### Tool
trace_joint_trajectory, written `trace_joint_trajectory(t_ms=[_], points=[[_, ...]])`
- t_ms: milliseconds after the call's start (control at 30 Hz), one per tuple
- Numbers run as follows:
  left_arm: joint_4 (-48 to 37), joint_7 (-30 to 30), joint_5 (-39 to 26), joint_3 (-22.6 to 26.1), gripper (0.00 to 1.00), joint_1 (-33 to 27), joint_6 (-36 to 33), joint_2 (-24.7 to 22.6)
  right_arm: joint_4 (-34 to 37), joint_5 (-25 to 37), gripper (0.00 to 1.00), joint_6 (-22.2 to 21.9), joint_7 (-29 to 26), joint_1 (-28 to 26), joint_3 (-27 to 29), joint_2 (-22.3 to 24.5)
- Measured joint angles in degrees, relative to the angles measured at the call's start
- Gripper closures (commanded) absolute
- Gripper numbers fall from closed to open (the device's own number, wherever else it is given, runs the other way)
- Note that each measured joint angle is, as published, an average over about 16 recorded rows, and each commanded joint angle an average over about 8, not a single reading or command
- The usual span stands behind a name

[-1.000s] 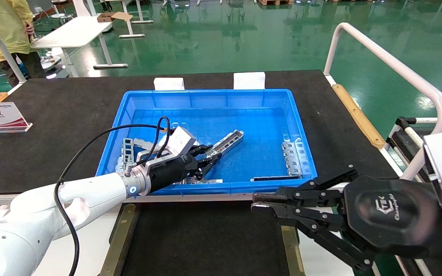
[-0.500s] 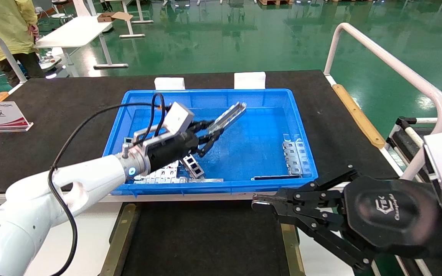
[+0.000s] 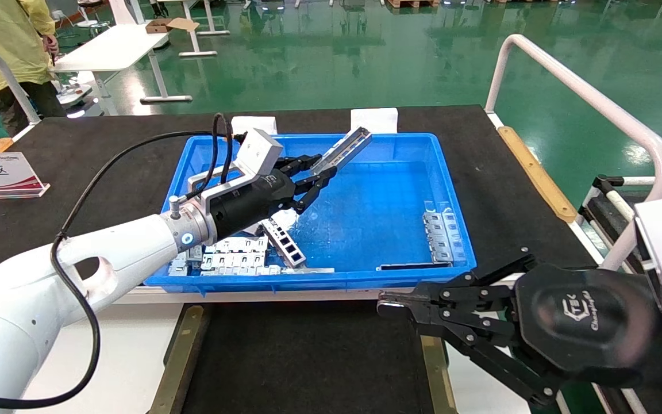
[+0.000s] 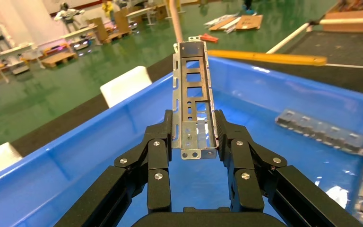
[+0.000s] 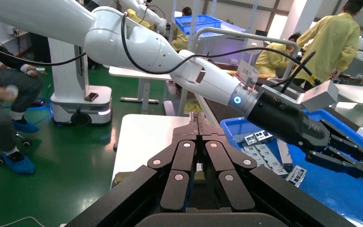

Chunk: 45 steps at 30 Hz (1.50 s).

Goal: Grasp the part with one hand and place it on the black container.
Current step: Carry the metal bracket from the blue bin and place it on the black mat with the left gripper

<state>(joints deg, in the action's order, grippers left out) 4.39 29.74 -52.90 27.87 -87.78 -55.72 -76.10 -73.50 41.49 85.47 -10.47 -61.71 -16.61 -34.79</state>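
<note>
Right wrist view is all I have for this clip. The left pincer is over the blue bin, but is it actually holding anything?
Observer: Yes. The left wrist view shows the left pincer shut on the part, with both fingers clamping its near end.
Operator: Is the part clear of the bin floor?
Observer: Yes. In the head view it is held above the floor of the blue bin, with its free end tilted up toward the far wall.
Operator: And the drop-off spot?
Observer: The black container lies in front of the bin and its visible surface is bare. The right pincer hangs shut near its right rail.
</note>
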Motion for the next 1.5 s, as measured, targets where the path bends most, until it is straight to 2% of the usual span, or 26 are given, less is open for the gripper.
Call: trace_joint_trajectory(t_ms=[533,833,1100,1500], points=[[-1.46,0.3,1.61,-0.77,1.0,1.38,-18.8,5.79,0.0,-0.04,1.0,-0.03,0.03,-0.01,-0.06,0.02],[0.6,-2.29,2.16,-0.6,1.0,4.26,-30.64,8.94,0.0,-0.06,1.0,-0.04,0.04,-0.02,-0.09,0.04],[10.72,-9.34,5.11,0.91,1.0,11.72,-35.78,12.64,0.0,-0.08,1.0,-0.05,0.06,-0.03,-0.12,0.05],[28.55,-20.27,11.6,4.06,1.0,24.93,-34.13,21.71,0.0,-0.11,1.0,-0.07,0.08,-0.03,-0.16,0.07]])
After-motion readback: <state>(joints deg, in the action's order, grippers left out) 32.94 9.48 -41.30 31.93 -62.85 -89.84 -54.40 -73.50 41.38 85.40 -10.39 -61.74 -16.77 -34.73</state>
